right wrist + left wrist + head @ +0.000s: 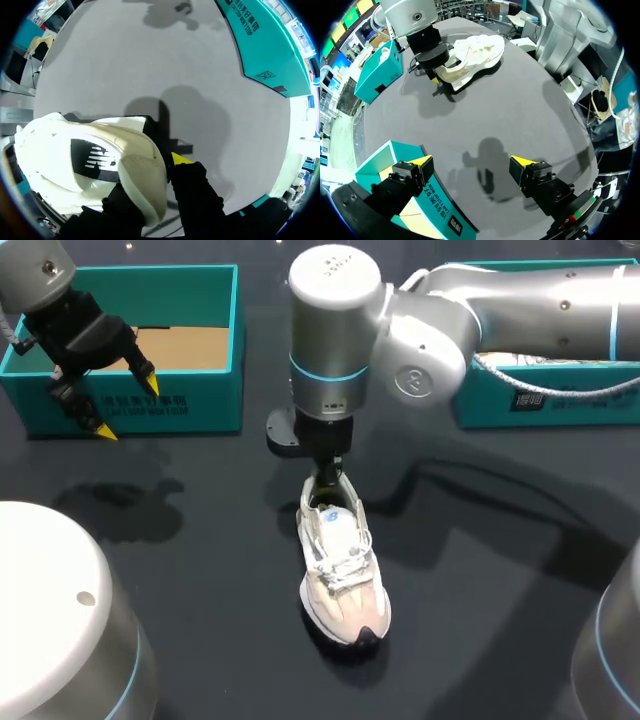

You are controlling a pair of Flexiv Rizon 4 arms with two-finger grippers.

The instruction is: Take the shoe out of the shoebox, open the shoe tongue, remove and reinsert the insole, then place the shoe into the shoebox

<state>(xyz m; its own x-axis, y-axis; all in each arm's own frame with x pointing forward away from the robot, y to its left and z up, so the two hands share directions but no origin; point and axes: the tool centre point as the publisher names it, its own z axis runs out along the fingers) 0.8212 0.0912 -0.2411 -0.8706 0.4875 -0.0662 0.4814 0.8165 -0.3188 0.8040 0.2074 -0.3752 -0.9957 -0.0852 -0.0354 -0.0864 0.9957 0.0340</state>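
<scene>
A cream sneaker [345, 570] stands upright in the middle of the dark table, toe toward the front edge. My right gripper [325, 485] comes straight down onto its heel. In the right wrist view the heel collar of the sneaker [90, 160] sits pinched between the fingers of the right gripper [152, 175], one finger inside the shoe and the yellow-tipped one [182, 159] outside. My left gripper [128, 408] hangs open and empty over the front wall of the left teal shoebox [190, 405]. The left wrist view shows the left gripper [470, 162] far from the sneaker [475, 52].
The left shoebox [435, 210] shows only a bare cardboard floor. A second teal box [560, 405] with white contents stands at the back right, under my right arm. Bare tabletop lies on all sides of the shoe.
</scene>
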